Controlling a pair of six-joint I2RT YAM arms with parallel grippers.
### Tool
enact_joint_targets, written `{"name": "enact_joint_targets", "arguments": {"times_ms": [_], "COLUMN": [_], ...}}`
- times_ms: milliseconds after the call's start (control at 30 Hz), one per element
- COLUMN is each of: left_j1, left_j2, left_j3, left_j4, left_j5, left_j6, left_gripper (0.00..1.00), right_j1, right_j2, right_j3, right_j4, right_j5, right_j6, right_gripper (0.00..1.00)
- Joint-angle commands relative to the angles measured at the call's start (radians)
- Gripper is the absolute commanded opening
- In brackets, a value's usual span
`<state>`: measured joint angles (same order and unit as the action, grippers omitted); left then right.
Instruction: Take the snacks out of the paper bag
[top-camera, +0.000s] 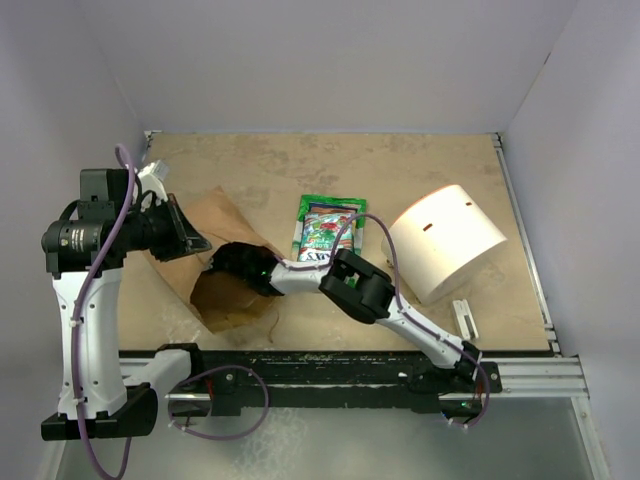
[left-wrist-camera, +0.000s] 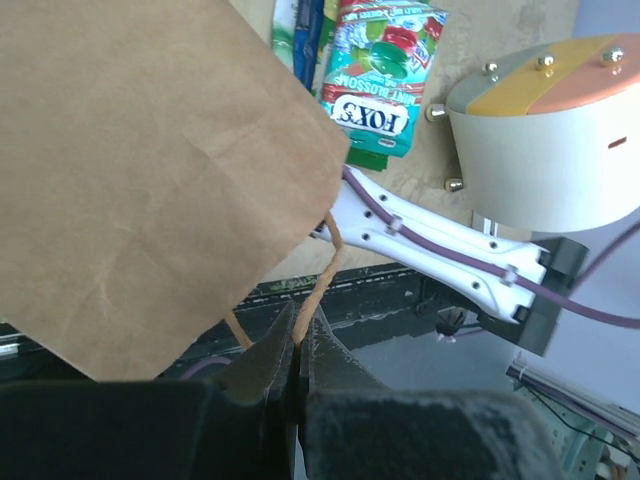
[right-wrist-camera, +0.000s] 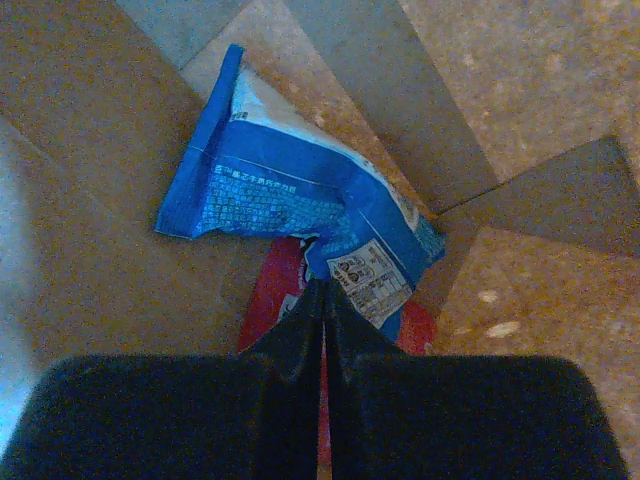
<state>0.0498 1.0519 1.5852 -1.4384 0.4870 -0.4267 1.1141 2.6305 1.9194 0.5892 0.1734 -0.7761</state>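
- Left gripper (left-wrist-camera: 297, 335), closest to its wrist camera, has its fingers pressed together on the twisted handle (left-wrist-camera: 326, 262) of the bag (left-wrist-camera: 150, 170). The bag's brown side fills most of that view's left half.
- Right gripper (right-wrist-camera: 322, 292) is also pressed together inside the bag, its tips at the lower edge of a blue packet (right-wrist-camera: 290, 190). Whether they pinch its film cannot be told.
- The blue packet bears fine white print and a white label panel, both too blurred to read.
- A red packet (right-wrist-camera: 270, 305) lies beneath it, mostly hidden by the blue packet and the fingers.
- A green packet (top-camera: 326, 232) lies on the table (top-camera: 300, 165) outside the bag, between the bag and a white cylinder (top-camera: 445, 240). From the left wrist, "FOX'S" reads upside down, and the smaller line above it is partly legible.
- A second packet (left-wrist-camera: 300, 35) shows only a green and blue strip beside it, cut off by the frame's top.
- The left arm stands tall at the table's left edge, its wrist turned toward the bag.
- The right arm stretches low from its base on the right, elbow bent, with the forearm reaching left into the bag's mouth. From above, its gripper is partly hidden there.
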Motion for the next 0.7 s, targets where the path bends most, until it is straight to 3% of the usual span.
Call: {"name": "enact_joint_targets", "arguments": {"times_ms": [0,467,667], "left_j1": [-0.004,-0.002,-0.003], "left_j2": [-0.001,0.03,0.021], "left_j3": [0.034,0.028,-0.012], "left_j4": [0.021,0.116,0.139], "left_j5": [-0.077,-0.119,-0.095], "left_j6": [-0.009,-0.045,-0.046], "left_gripper": [0.0,0.0,0.0], "right_j1": [0.007,0.049,0.049], "right_j2": [-0.171,-0.437,-0.439], "right_j3": [-0.085,-0.385,-0.421], "right_j4": [0.027,-0.014,0.0], "right_j5": [-0.013,-0.135,-0.126], "right_j6": [0.08,0.288,0.303], "right_gripper": [0.0,0.0,0.0]}}
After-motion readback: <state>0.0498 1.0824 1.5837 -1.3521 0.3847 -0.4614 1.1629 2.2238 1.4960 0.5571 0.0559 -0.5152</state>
